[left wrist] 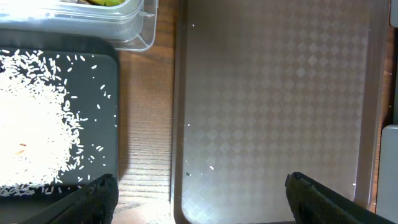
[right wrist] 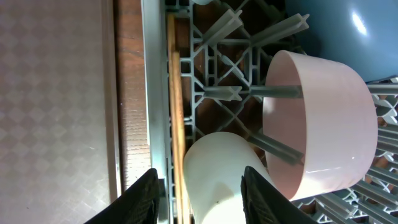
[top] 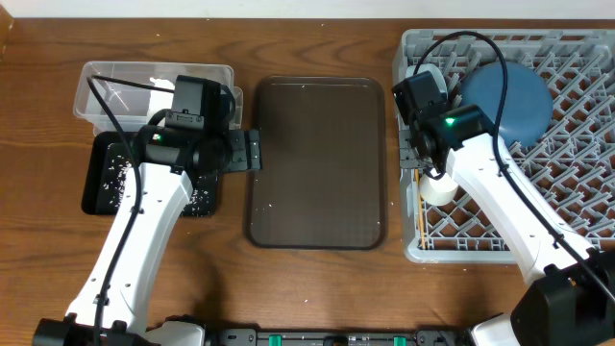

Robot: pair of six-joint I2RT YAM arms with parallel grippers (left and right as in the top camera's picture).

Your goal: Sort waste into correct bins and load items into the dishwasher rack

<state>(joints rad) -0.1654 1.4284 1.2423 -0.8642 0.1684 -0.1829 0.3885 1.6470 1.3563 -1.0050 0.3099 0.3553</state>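
Note:
My right gripper [right wrist: 200, 196] is open over the grey rack's [top: 577, 207] left side, its fingers either side of the small white cup [right wrist: 217, 177], which lies in the rack [top: 440, 187]. The chopsticks [right wrist: 176, 112] lie along the rack's left wall. The white bowl [right wrist: 323, 124] stands on edge beside the cup, with the dark-blue dish [top: 509, 101] behind it. My left gripper [left wrist: 202, 199] is open and empty over the serving tray's left edge. Rice [left wrist: 31, 124] lies in the black tray [left wrist: 102, 130]. The clear tub [left wrist: 127, 25] holds the snack wrapper [left wrist: 102, 2]. The light-blue bowl is hidden.
The dark-brown serving tray [top: 317, 163] lies between the bins and the rack, with a few stray rice grains on it. A strip of wooden table [left wrist: 146, 124] separates it from the black tray. The right arm's cable arches over the rack.

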